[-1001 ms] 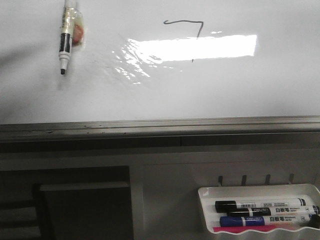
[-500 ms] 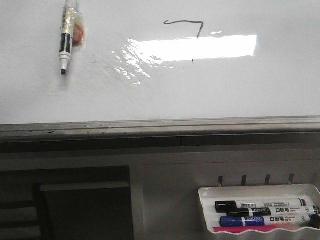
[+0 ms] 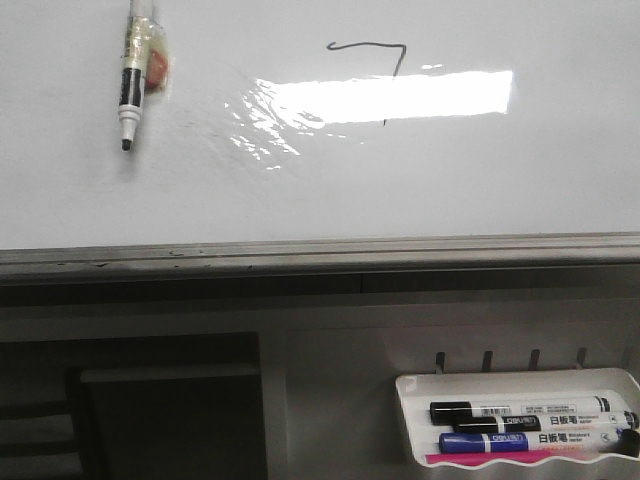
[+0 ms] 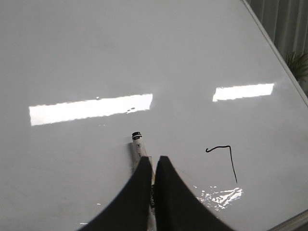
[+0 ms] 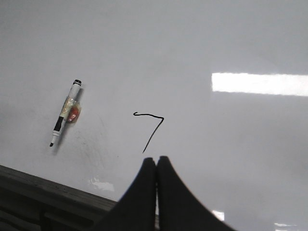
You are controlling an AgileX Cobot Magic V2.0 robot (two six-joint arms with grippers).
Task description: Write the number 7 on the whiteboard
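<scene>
— Where do the grippers stand?

— Left wrist view: the left gripper [image 4: 154, 161] has its two dark fingers pressed nearly together, a white marker barrel [image 4: 139, 153] showing between and just above the tips; whether it is clamped or merely lies behind them cannot be told. Right wrist view: the right gripper [image 5: 157, 161] is closed, fingertips meeting, nothing between them.

— And that marker?

— In the front view, the marker [image 3: 132, 75] sits at upper left of the frame against the whiteboard [image 3: 420, 190], dark tip pointing down, with a yellowish-and-red wad of tape [image 3: 155, 62] at its side. In the right wrist view it appears at middle left [image 5: 64, 113], well apart from the right gripper.

— The figure itself?

— The number 7 [image 3: 375, 58] is drawn near the top centre of the front view, its hooked top stroke just above a bright rectangular glare [image 3: 400, 95], the thin downstroke running into it. The left wrist view shows it at lower right [image 4: 224, 161]; the right wrist view at centre [image 5: 150, 130], just above the gripper tips.

— Below the board?

— A grey bottom rail [image 3: 320, 252] crosses the frame. At lower right hangs a small white tray [image 3: 410, 420] holding black and blue markers [image 3: 520, 425].
</scene>
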